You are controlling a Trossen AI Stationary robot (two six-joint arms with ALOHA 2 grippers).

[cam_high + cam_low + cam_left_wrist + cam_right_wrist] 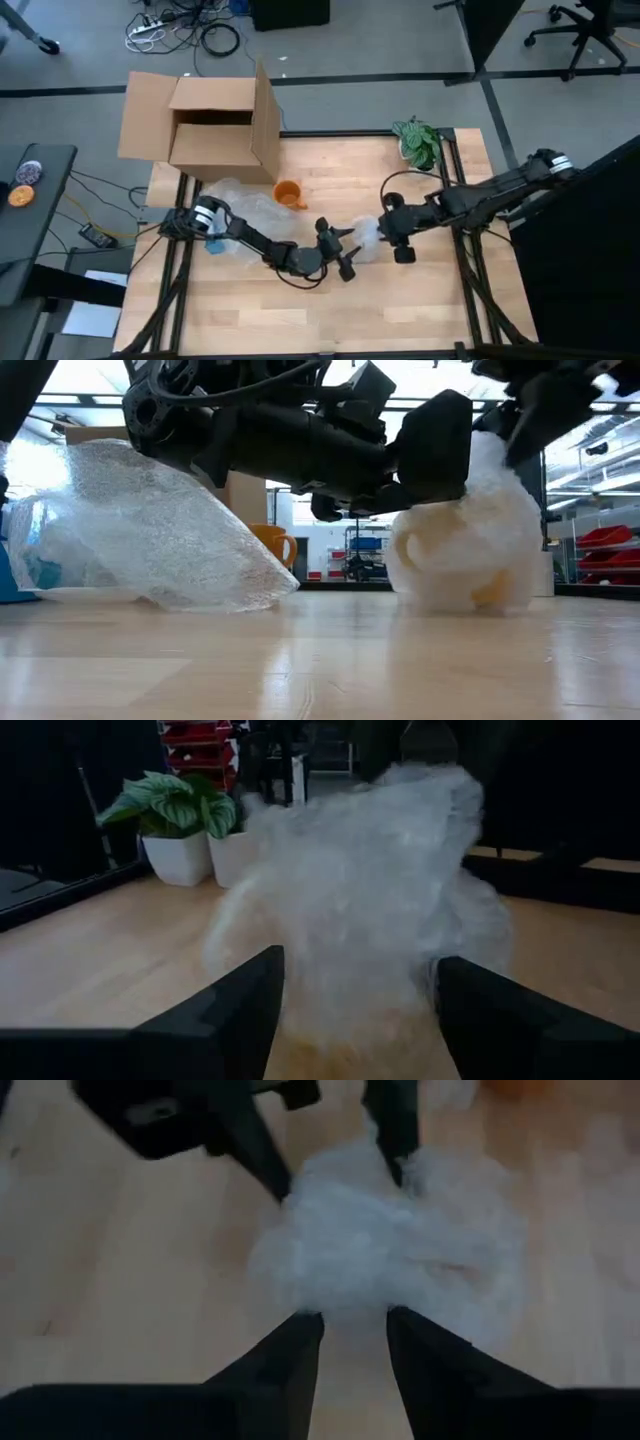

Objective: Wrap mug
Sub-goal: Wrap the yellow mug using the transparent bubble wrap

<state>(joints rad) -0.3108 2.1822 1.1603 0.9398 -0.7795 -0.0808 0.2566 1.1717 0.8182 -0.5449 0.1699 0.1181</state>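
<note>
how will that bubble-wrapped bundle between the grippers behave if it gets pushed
The wrapped bundle likely gives softly at first, since its bubble wrap looks loose and puffy. The film may slip or unwrap, as nothing visibly secures it. Its rounded shape suggests it could tip or roll on the table.

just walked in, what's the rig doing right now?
Both arms are working on a mug bundled in bubble wrap at mid-table. The left hand is open, its fingers straddling the bundle. The right hand meets it from the opposite side, fingers nearly closed on the wrap's edge. A second orange mug sits unwrapped near the cardboard box, with loose bubble wrap lying beside it.
</note>
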